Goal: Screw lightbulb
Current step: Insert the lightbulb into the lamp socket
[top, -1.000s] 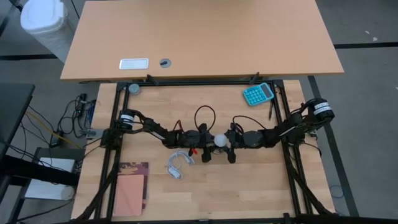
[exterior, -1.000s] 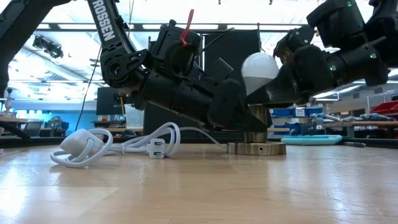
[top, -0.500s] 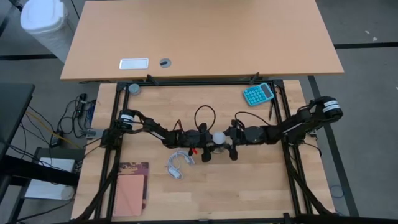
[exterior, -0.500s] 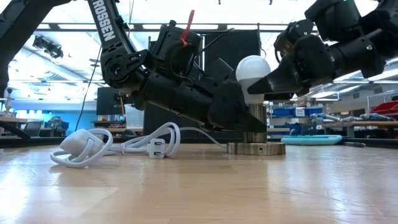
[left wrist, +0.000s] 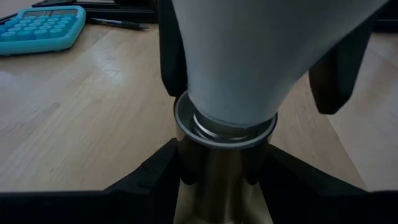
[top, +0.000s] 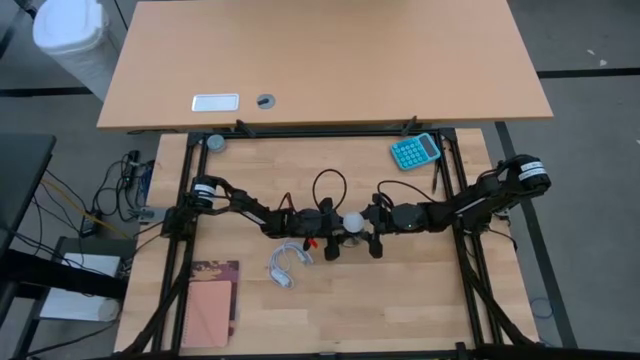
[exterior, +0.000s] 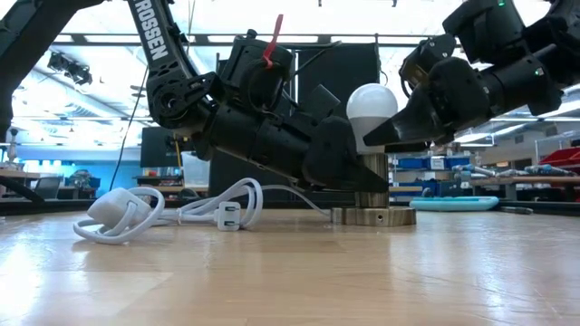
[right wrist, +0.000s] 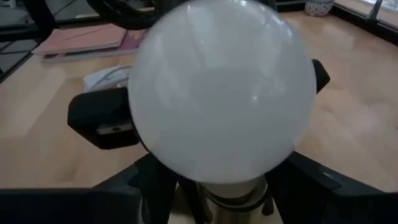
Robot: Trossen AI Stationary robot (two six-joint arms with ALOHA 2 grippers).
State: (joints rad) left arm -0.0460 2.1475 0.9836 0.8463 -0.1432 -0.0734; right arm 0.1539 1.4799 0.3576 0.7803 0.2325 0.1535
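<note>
The white lightbulb (exterior: 372,101) stands upright in the metal socket (exterior: 372,179), its screw cap sunk in the socket's collar (left wrist: 224,127). The socket rises from a round flat base disc (exterior: 373,215) resting on the table's middle (top: 352,222). My left gripper (left wrist: 221,171) reaches in from the table's left, low, and is shut on the socket. My right gripper (right wrist: 217,193) comes from the right, higher, and is shut on the bulb below its globe (right wrist: 221,93). My left gripper pinches the socket's metal stem (left wrist: 214,183) just under the collar, one finger (left wrist: 158,174) on each side. It comes from the table's left, slanting slightly down. The socket stands upright, its base disc on the table. My right gripper pinches the bulb's tapered pale base (left wrist: 193,74) between its two fingers (left wrist: 169,56), below the globe and above the collar. It comes from the table's right, slanting slightly down. The bulb stands upright in the socket.
A coiled white cord with a plug (exterior: 181,213) lies on the table left of the socket, toward the near edge (top: 285,265). A turquoise calculator (top: 415,151) and a pen (left wrist: 118,23) lie at the far right. A pink notebook (top: 210,305) lies at the near left.
My right arm's elbow has swung toward the table's right edge and its gripper has tipped slightly, staying shut on the bulb. The globe has shifted a little toward the table's left. The socket has kept still.
</note>
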